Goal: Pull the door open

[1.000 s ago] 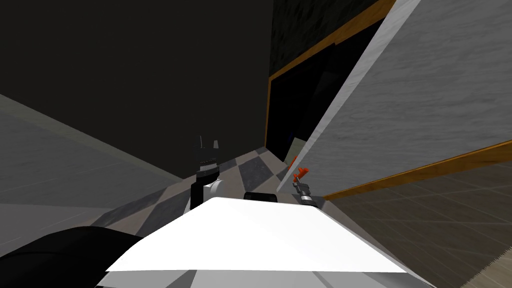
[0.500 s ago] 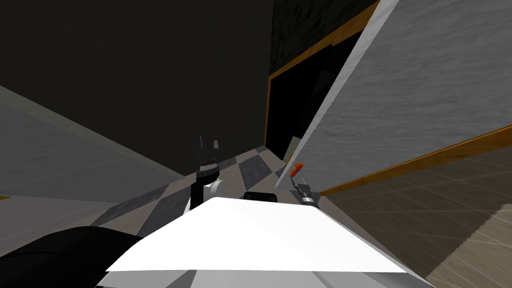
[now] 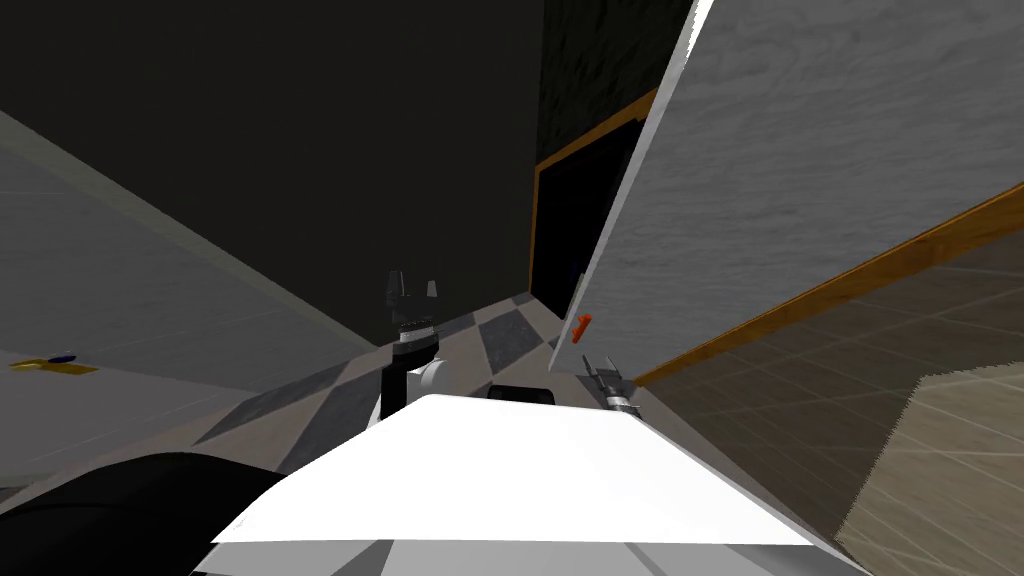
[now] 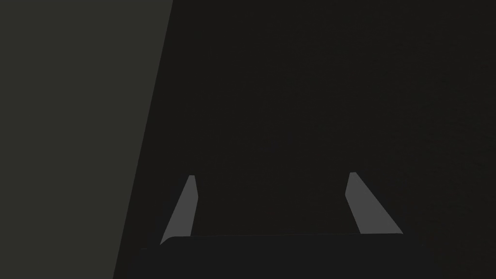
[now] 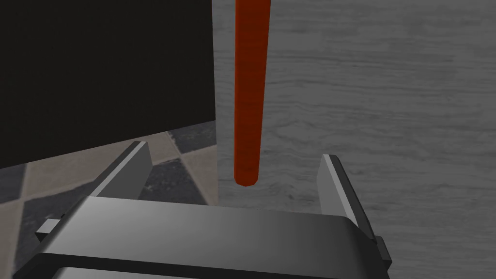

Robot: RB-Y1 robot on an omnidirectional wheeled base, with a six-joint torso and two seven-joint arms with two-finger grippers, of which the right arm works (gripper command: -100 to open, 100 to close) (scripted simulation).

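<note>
The grey door (image 3: 800, 180) stands partly swung in on the robot's right side, its free edge slanting across the head view. Near that edge a short orange-red handle (image 3: 583, 326) sticks out. The right gripper (image 3: 598, 368) sits just below the handle, close to the door's edge.

In the right wrist view the handle (image 5: 249, 97) is a long orange-red bar running along the door's grey face (image 5: 378, 97), and its rounded end lines up with the gap between the fingers (image 5: 334, 184). The fingers are spread wide and neither one presses the bar, so the handle is not grasped. Whether its end lies between the blades or a little beyond them cannot be told.

A wooden frame (image 3: 800, 300) borders the doorway. Past the door's edge there is a black area (image 3: 560, 240). A chequered floor (image 3: 500, 340) of pale and dark tiles runs under the door towards the opening.

The left gripper (image 3: 411, 288) is raised in front of a dark wall (image 3: 300, 150), well apart from the door. In the left wrist view its fingers (image 4: 184, 208) are spread with nothing between them.

Far to the left a small yellow and blue thing (image 3: 45, 365) lies on a grey surface, too small to identify.
</note>
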